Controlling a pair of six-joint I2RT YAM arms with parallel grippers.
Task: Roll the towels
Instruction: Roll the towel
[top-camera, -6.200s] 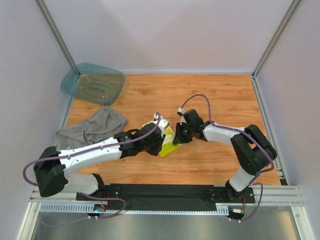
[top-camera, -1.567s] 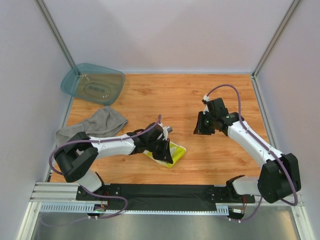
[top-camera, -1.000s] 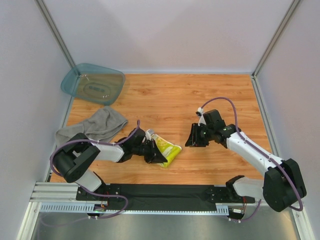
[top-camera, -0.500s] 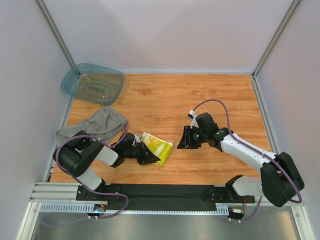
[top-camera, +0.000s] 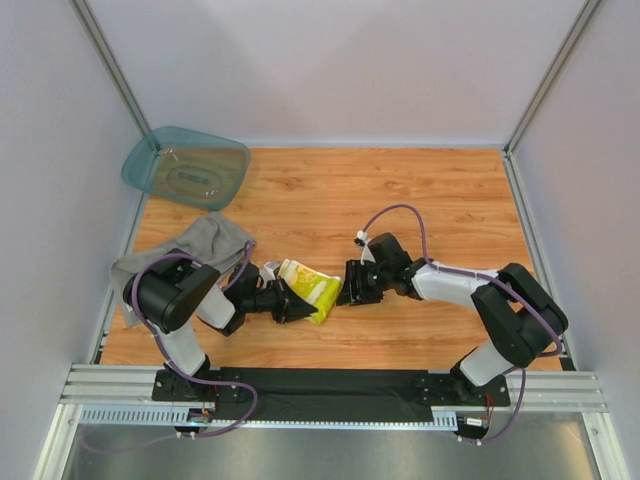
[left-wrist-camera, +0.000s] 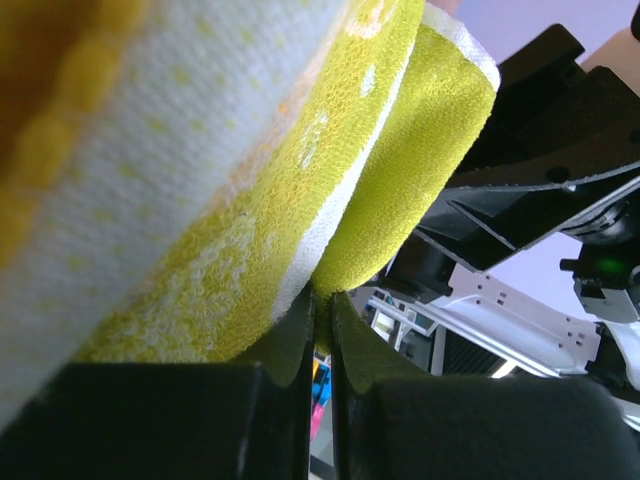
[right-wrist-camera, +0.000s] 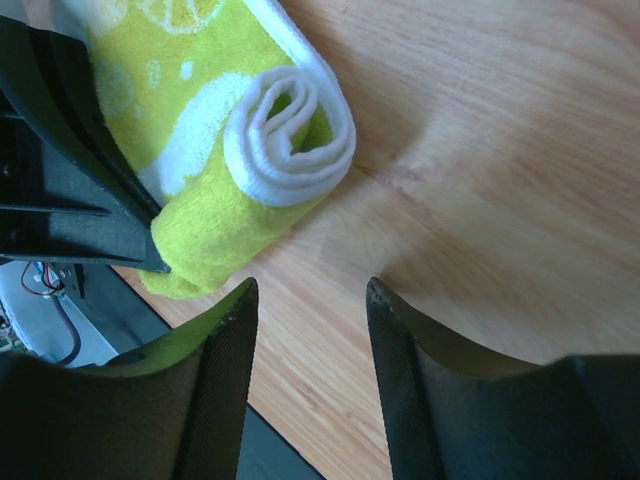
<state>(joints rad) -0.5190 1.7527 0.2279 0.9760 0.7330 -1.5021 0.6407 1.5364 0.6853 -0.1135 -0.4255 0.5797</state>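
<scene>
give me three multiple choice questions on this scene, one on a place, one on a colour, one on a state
1. Where does the grey towel lie relative to the teal tub?
A) inside it
B) on the table, on the tub's near side
C) far from it, at the right edge

2. What colour is the rolled cloth pinched by the left gripper?
A) blue
B) red
C) yellow and white

3. How do the jaws of the right gripper stand?
A) apart and empty
B) shut on the cloth
C) shut on the towel

Answers:
1 B, the towel lies on wood below the tub in the top view.
2 C, both wrist views show yellow terry with white.
3 A, bare wood shows between them.
</scene>
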